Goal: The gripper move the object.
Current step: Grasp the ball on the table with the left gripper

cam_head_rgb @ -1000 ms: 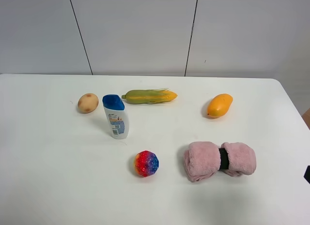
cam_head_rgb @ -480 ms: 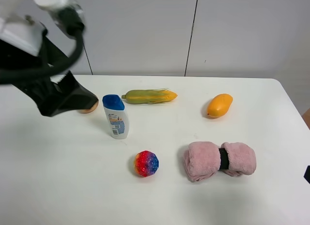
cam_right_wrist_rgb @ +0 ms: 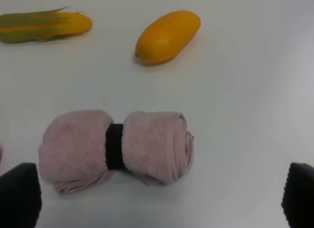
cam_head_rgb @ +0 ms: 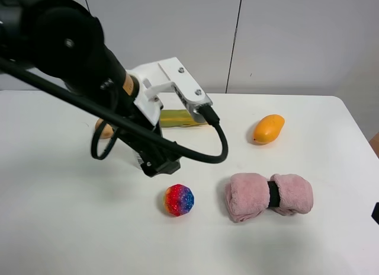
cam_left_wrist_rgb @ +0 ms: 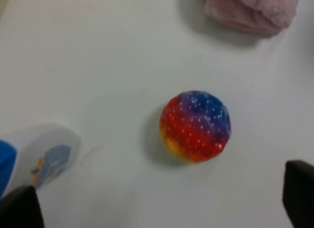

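Note:
The object, a small bumpy ball [cam_head_rgb: 179, 200] patched red, orange, blue and purple, lies on the white table in front of centre. It also shows in the left wrist view [cam_left_wrist_rgb: 195, 126], between and ahead of the two black fingertips [cam_left_wrist_rgb: 19, 208]. My left gripper [cam_head_rgb: 159, 165], at the end of the bulky black arm with a white bracket [cam_head_rgb: 177, 85], hovers just behind and left of the ball, open and empty [cam_left_wrist_rgb: 159, 204]. My right gripper [cam_right_wrist_rgb: 158, 201] is open and empty, facing a pink rolled towel; only a black sliver of its arm [cam_head_rgb: 375, 213] shows at the right edge.
A pink rolled towel [cam_head_rgb: 269, 195] with a black band lies right of the ball. An orange mango [cam_head_rgb: 268, 128] is at the back right. A corn cob [cam_head_rgb: 180, 118] and a tan potato [cam_head_rgb: 103, 131] are partly hidden by the arm. A white bottle [cam_left_wrist_rgb: 41, 156] stands near the left gripper.
The left arm has swept in from the upper left to over the table's middle, and now hides the bottle and parts of the potato and corn. The ball has not moved.

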Controlling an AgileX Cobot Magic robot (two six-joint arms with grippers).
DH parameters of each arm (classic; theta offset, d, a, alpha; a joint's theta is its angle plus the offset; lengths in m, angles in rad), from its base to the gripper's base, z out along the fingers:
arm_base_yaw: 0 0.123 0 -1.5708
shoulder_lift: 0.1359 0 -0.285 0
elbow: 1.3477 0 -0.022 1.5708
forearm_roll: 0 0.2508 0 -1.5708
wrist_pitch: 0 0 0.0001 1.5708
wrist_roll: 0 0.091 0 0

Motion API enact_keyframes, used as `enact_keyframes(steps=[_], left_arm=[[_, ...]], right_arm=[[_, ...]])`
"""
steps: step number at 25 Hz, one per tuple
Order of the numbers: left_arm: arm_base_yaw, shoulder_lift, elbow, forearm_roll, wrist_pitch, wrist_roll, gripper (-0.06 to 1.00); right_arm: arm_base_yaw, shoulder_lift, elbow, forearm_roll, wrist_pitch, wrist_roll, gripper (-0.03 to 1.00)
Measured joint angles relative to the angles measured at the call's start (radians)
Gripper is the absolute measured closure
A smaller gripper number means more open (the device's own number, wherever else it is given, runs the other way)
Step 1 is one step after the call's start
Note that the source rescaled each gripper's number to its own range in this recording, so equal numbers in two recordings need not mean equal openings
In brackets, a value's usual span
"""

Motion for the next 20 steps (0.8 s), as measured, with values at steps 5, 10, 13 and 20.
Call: enact_keyframes(steps=[5,10,13,20], left_arm=[[-0.022,0.113,-0.001,-0.046,-0.036,0.040,-0.06],[-0.059,0.183,-0.001,-0.055,-0.091,0.090,-0.06],[-0.063,0.219,-0.001,-0.077,-0.140,0.102,-0.06],[-0.063,0.276,-0.001,-0.132,-0.167,0.116,-0.06]], right_arm=[[0.000,0.000,0.000,0.000,0.000,0.000,-0.03],[0.000,0.000,0.000,0.000,0.000,0.000,-0.03],[0.000,0.000,0.000,0.000,-0.001,0.000,-0.03],[0.000,0.000,0.000,0.000,-0.003,0.000,-0.03]])
